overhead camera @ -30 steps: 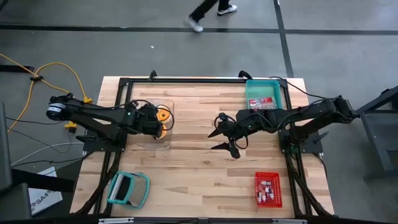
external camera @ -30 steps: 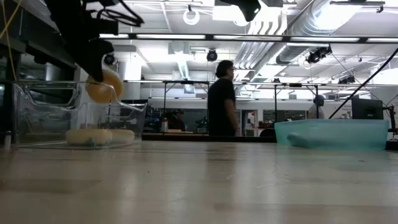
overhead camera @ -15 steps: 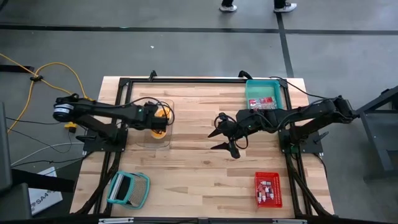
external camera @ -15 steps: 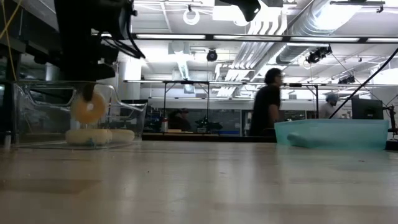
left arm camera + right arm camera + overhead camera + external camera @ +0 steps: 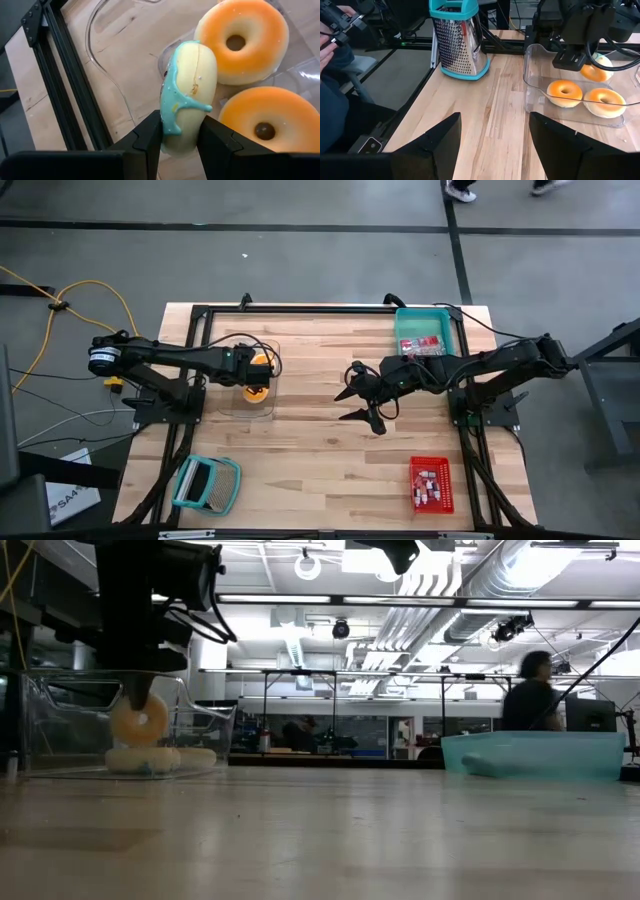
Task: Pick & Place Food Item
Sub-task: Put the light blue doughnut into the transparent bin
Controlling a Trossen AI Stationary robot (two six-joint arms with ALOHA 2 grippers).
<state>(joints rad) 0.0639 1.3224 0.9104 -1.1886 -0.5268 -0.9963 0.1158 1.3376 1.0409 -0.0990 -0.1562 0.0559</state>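
Observation:
My left gripper (image 5: 181, 129) is shut on a pale donut with teal icing (image 5: 189, 92). It holds the donut inside a clear plastic container (image 5: 243, 392) at the table's left. Two orange-glazed donuts (image 5: 242, 42) (image 5: 267, 120) lie flat on the container's floor. In the low view the held donut (image 5: 140, 720) hangs just above them; whether it touches them, I cannot tell. My right gripper (image 5: 358, 395) stands open over the middle of the table, with nothing between its fingers. My left gripper pinches the donut's upper rim (image 5: 176, 120) between its two fingers, one on the iced face and one on the plain face. The fingers slant steeply down from above. The donut stands on edge and hangs below the fingers, inside the container walls.
A teal bin (image 5: 425, 330) with packets stands at the back right. A red basket (image 5: 430, 485) sits at the front right. A metal grater with a teal handle (image 5: 207, 485) stands at the front left. A person moves in the room beyond the table.
My left gripper has gone down into the container and turned about. The donut has sunk from above the container's rim to just over the two orange donuts, and its hole now faces the low camera. The grip has stayed shut.

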